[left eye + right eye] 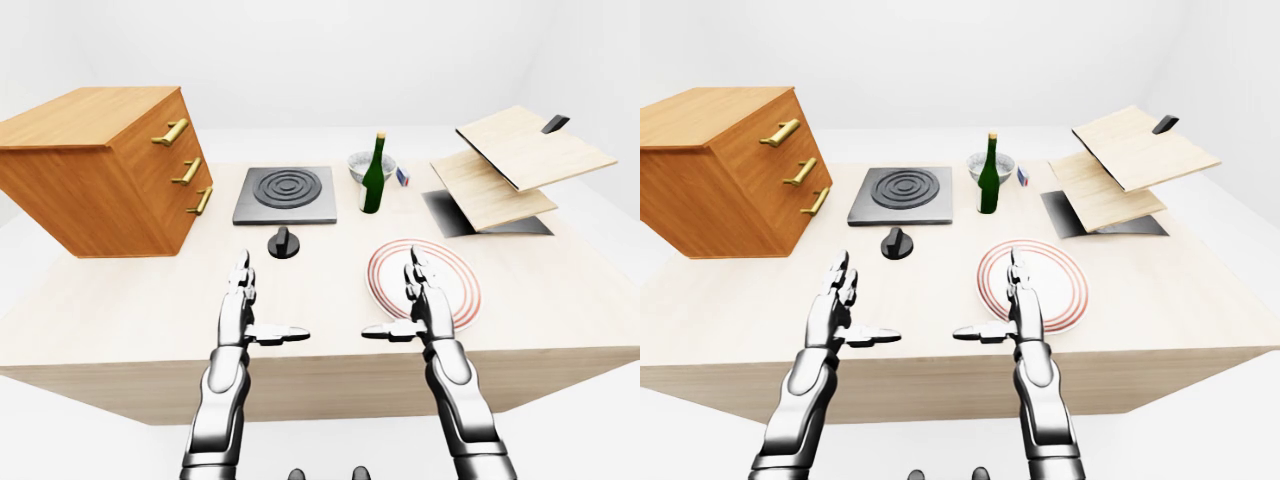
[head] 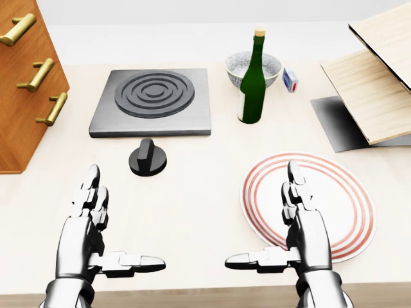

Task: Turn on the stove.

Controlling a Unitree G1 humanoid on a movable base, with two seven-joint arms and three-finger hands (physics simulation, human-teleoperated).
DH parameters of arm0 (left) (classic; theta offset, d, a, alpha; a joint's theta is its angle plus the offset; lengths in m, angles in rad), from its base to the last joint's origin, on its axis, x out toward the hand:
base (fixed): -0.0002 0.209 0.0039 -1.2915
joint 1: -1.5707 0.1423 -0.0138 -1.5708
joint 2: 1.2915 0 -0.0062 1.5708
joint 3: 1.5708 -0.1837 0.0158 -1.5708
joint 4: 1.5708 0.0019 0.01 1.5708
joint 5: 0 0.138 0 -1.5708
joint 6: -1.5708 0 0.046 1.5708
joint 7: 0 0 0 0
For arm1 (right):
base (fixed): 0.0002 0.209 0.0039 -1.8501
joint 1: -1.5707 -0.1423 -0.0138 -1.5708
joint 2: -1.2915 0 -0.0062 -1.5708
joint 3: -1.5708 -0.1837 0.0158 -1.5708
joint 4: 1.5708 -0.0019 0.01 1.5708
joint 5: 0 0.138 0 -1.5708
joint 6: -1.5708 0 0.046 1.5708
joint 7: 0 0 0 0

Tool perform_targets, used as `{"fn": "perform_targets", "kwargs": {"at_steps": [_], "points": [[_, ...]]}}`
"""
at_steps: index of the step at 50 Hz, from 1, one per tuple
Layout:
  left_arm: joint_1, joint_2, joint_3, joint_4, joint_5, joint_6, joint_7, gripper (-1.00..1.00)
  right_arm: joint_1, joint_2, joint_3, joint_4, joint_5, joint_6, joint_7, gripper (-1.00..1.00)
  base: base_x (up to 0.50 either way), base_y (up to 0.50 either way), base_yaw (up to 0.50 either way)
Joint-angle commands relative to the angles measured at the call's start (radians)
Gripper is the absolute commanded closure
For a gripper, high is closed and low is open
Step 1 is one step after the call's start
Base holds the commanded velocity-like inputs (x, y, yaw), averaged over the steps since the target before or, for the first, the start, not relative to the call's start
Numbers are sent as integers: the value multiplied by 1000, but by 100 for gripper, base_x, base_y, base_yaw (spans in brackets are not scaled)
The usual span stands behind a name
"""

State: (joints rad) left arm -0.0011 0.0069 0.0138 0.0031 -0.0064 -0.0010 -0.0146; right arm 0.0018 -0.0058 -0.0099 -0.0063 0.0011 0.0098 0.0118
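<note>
Chrome fingers fill the near edge of my head view: my left hand and my right hand both hover over the tabletop with fingers straight and thumbs turned in toward each other, spread flat and holding nothing. My right hand hangs over the near-left rim of a white plate with red rings, which lies toward the tabletop's near right. Past my left hand, slightly to its right, I see the black stove knob, apart from my fingers. Just beyond the knob sits the dark grey stove with its ringed burner, about midway across the tabletop. Right of the stove a green bottle stands upright, with a speckled bowl behind it and a small box beside that. A wooden drawer cabinet occupies the far left corner; tilted wooden boards take the far right.
</note>
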Motion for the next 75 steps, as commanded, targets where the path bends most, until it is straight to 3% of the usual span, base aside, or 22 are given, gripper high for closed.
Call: {"fn": "perform_targets", "kwargs": {"at_steps": [1,14,18,22,31,50,51,53,57,59,62,66,70,75], "points": [[-4,10,21,8,-9,-1,-21,-100,5,-9,-14,-18,3,25,23,-100,0,0,0],[-8,13,25,18,-12,-7,-23,-100,5,-8,-7,-19,-7,42,28,-100,0,0,0],[-5,13,25,11,-14,-3,-24,-100,10,-9,-8,-39,12,67,51,-100,0,0,0],[-5,14,27,5,-15,2,-24,-100,14,-8,-5,-46,15,72,61,-100,29,0,0],[-16,18,38,16,-23,1,-23,-100,14,-9,-7,-40,14,55,67,-100,50,0,0],[-5,18,40,-15,-27,16,-26,-100,26,-6,-3,-61,13,59,70,-100,50,0,0],[-15,18,41,-3,-26,15,-24,-100,23,-7,-7,-50,20,42,74,-100,0,0,0],[-23,19,43,5,-27,17,-22,-100,14,-8,-10,-48,23,54,72,-100,0,0,0],[-23,19,40,7,-26,16,-20,-100,8,-10,-13,-39,28,48,75,-100,0,0,0],[-18,16,34,10,-20,10,-18,-100,-1,-10,-13,-16,13,39,59,-100,0,0,0],[-8,9,17,18,-4,-3,-16,-100,4,-10,-15,-29,18,52,60,-100,0,0,0],[-18,-1,-8,83,25,-43,-4,-100,10,-13,-24,-59,31,76,63,-100,0,0,0],[-61,-4,-12,197,40,-86,9,-100,-1,-16,-35,-61,45,78,64,-100,0,0,0],[-118,-13,-27,373,68,-86,27,-100,0,-18,-41,-75,57,78,66,-100,0,0,0]]}}
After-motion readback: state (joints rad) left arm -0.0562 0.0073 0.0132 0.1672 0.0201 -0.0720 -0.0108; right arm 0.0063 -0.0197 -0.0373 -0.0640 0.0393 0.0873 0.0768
